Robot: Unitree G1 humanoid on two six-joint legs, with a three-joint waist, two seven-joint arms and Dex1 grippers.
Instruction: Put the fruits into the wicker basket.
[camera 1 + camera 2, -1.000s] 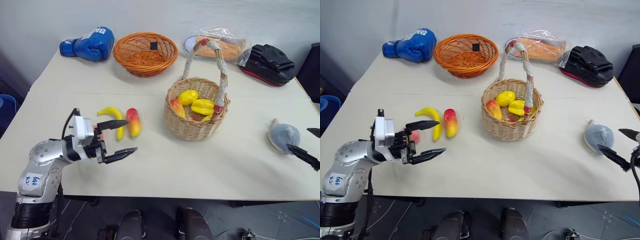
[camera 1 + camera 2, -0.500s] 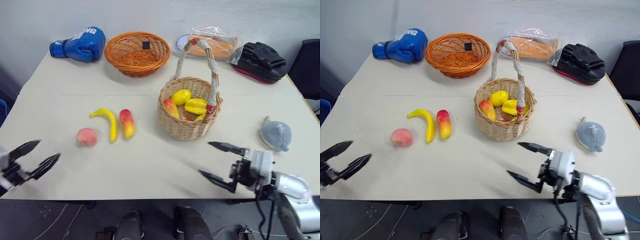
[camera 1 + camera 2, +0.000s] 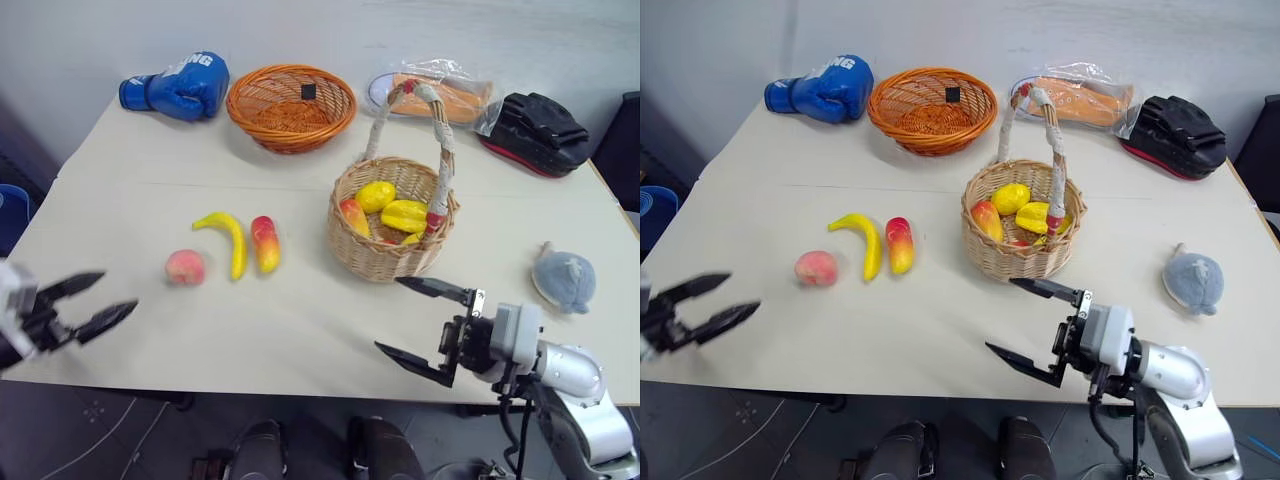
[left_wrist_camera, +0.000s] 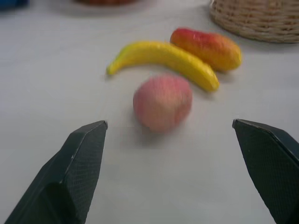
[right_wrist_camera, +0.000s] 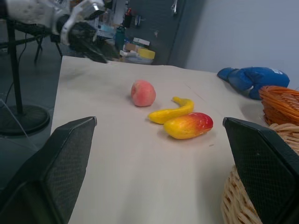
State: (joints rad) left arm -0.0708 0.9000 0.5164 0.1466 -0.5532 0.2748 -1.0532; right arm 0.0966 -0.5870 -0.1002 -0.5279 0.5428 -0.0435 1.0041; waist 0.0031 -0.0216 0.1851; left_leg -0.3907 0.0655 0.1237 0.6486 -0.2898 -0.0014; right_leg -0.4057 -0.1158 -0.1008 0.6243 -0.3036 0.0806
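You've got the wicker basket mid-bench, already holding a mango-like fruit and several yellow fruits. Three fruits lie loose on the bench to its left: peach, banana, mango, with banana and mango just beside each other and the peach a little apart. Your left gripper sits near the bench's left edge, fingers wide apart, holding nothing, peach in front of it. Your right gripper hovers below the basket, fingers also spread, holding nothing.

Lab: prop-strewn table, equipment stand behind.
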